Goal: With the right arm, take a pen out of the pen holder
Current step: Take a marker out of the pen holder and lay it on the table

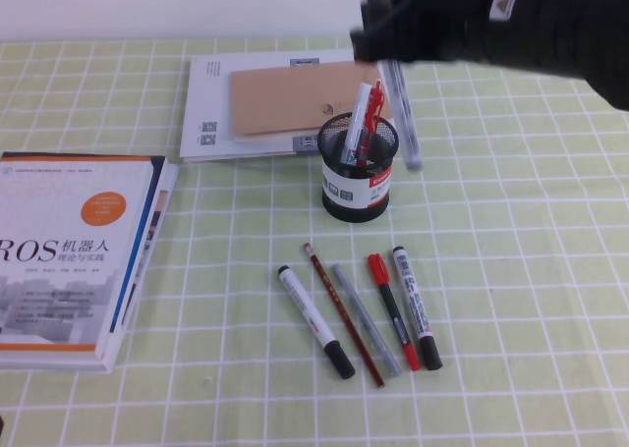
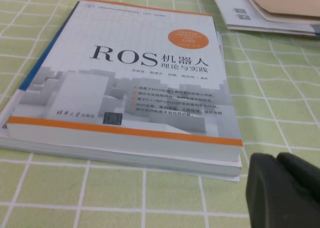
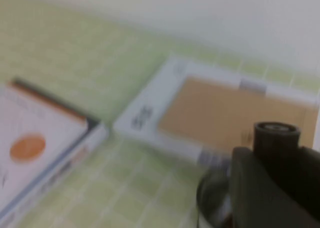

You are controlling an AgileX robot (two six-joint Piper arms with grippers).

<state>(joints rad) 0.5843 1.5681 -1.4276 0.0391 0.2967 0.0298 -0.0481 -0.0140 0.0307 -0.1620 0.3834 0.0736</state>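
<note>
The black mesh pen holder [image 1: 356, 187] stands mid-table with red and white pens [image 1: 364, 123] still in it. Just right of its rim and lifted above it hangs a grey-white pen [image 1: 405, 113]. My right gripper [image 1: 388, 34] is shut on the top of that pen, and the arm is blurred. In the right wrist view the pen's dark end [image 3: 276, 133] sticks up between the dark fingers [image 3: 260, 188], with the holder's rim [image 3: 212, 200] beside them. My left gripper [image 2: 285, 188] sits low over the cloth by the book's corner, jaws together and holding nothing.
Several pens and markers [image 1: 359, 309] lie in a row in front of the holder. A ROS textbook [image 1: 74, 251] lies at the left. A brown notebook on white papers [image 1: 285, 98] lies behind the holder. A green checked cloth [image 1: 511, 270] covers the table.
</note>
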